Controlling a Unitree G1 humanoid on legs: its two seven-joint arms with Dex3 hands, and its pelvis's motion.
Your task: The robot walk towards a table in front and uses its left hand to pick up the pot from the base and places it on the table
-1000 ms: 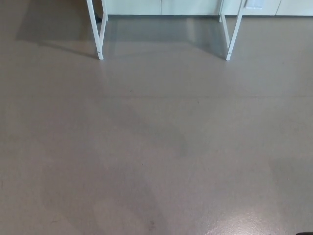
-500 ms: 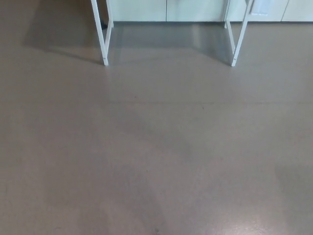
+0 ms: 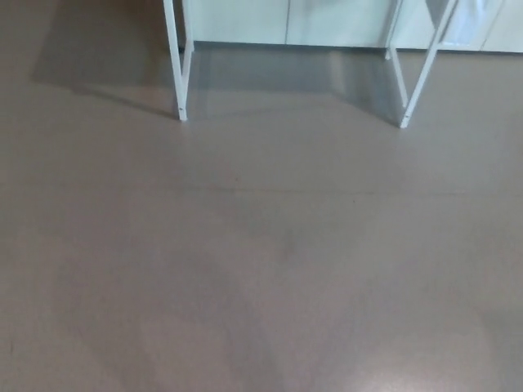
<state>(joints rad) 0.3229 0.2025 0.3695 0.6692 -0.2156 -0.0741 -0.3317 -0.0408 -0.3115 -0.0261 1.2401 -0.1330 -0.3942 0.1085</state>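
View: the head camera looked down on a bare grey-brown floor.
Table: only its white legs showed, at the top edge; one leg stood on the robot's left and another leg on its right, well apart.
Tabletop: cut off above the frame, so nothing resting on it could be seen.
Pot: not visible; by the task it sat on a base on the table, which would place it ahead of the robot and above the frame.
Pot's axis: could not be told.
Left hand: out of the picture, so whether it was released, clenched or grasping could not be told.
Right hand: also out of the picture, state unknown.
Nearer hand: could not be judged, as neither hand nor the pot showed.
Key relation: the table lay straight ahead with open floor between, so walking forward likely had to come before any reach.
Background: pale cabinets ran behind the legs.
Hard to read: the picture was soft, and faint shadows crossed the floor.
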